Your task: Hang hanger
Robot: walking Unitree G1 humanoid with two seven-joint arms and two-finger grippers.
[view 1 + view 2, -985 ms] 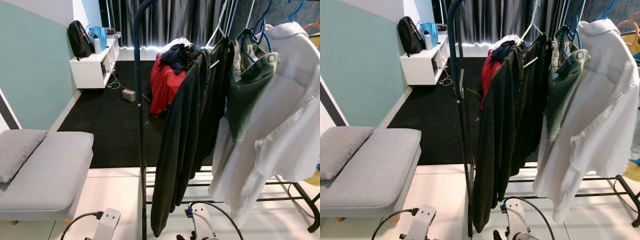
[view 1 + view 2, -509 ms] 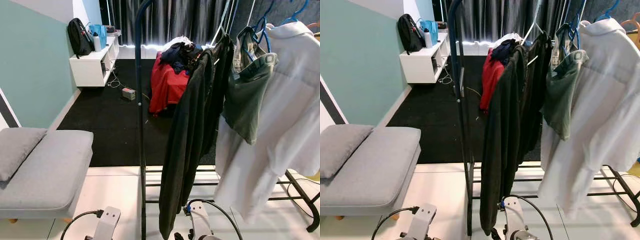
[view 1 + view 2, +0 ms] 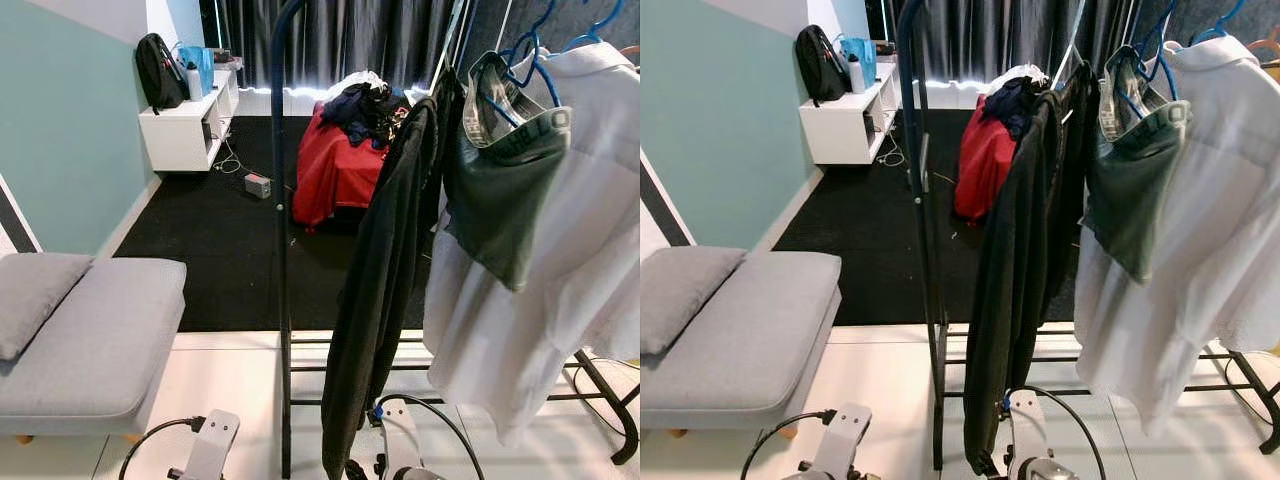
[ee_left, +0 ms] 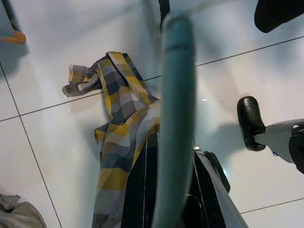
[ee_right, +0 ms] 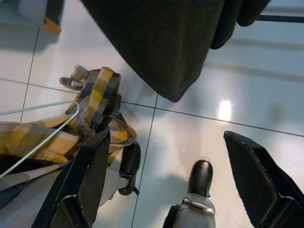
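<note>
Down low, held the hanger (image 4: pixel 173 85) clenched in the left pincer (image 4: pixel 173 156), teal bar running out between the two dark fingers (image 4: pixel 140 190). Carried a check shirt (image 4: pixel 118 123) on it, yellow and grey, draped down one side over the white floor (image 4: pixel 57 156). Saw a black foot (image 4: pixel 250 122) planted on the tiles just beside. Had the right pincer (image 5: pixel 167 137) released, fingers spread wide and grasping nothing, aimed at the floor under the hem of a black coat (image 5: pixel 166 47). Caught from that wrist the same shirt and a thin pale line of the hanger near the one finger.

Faced from the head a dark rack (image 3: pixel 279 200), its upright pole straight ahead. Found the black coat hung nearest the pole, then a dark green garment (image 3: pixel 505 200) on a blue hanger (image 3: pixel 530 50), then a white shirt (image 3: pixel 570 250) at the right, all touching one another. Noted both silver arms low at the bottom edge, left arm (image 3: pixel 210 450) left of the pole, right arm (image 3: pixel 400 450) below the coat. Passed a grey seat (image 3: pixel 90 340) with a cushion (image 3: pixel 30 310) on the left. Spotted further back, on black carpet, a red pile of clothes (image 3: pixel 335 165), a white shelf (image 3: pixel 185 135) and a black backpack (image 3: pixel 158 72) on it
</note>
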